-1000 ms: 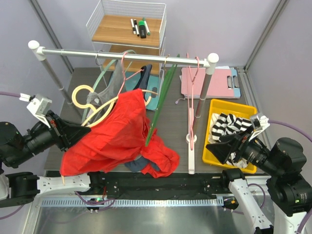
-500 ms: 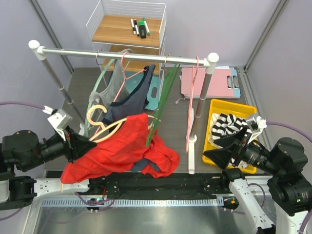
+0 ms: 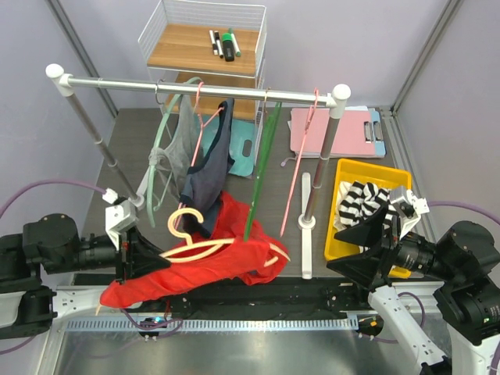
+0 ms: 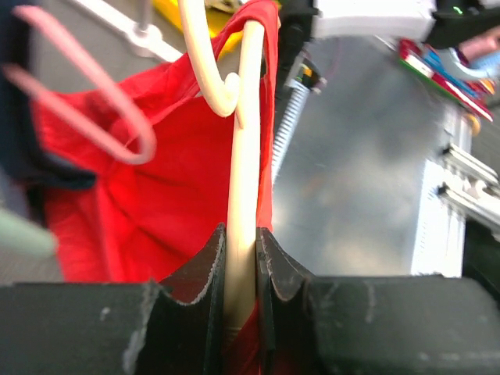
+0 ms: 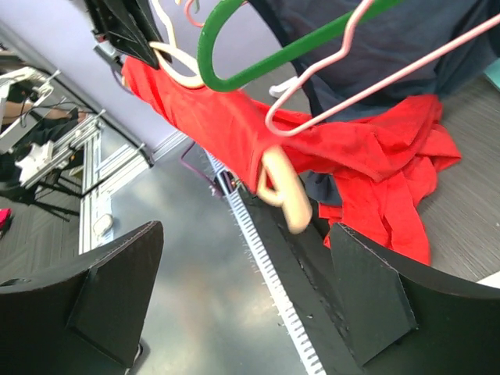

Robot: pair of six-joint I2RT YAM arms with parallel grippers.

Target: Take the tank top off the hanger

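The red tank top (image 3: 205, 262) hangs on a cream hanger (image 3: 194, 248), low over the table's near edge. My left gripper (image 3: 152, 263) is shut on one arm of the cream hanger (image 4: 244, 195), with red cloth (image 4: 141, 211) draped over and beside it. My right gripper (image 3: 355, 248) is open and empty, to the right of the garment and apart from it. In the right wrist view the cream hanger's far end (image 5: 283, 191) sticks out of the red cloth (image 5: 344, 148), ahead of my open fingers (image 5: 367, 301).
A rail (image 3: 195, 87) carries a dark top on a pink hanger (image 3: 209, 156), a mint hanger (image 3: 162, 141), a green hanger (image 3: 262, 168) and a pink hanger (image 3: 301, 160). A yellow bin (image 3: 394, 178) with striped cloth stands right. A wire shelf (image 3: 205, 47) is at the back.
My left gripper has pulled the cream hanger and the red tank top down and toward the near edge, off the rail. My right gripper has risen slightly. The other hangers have swung back.
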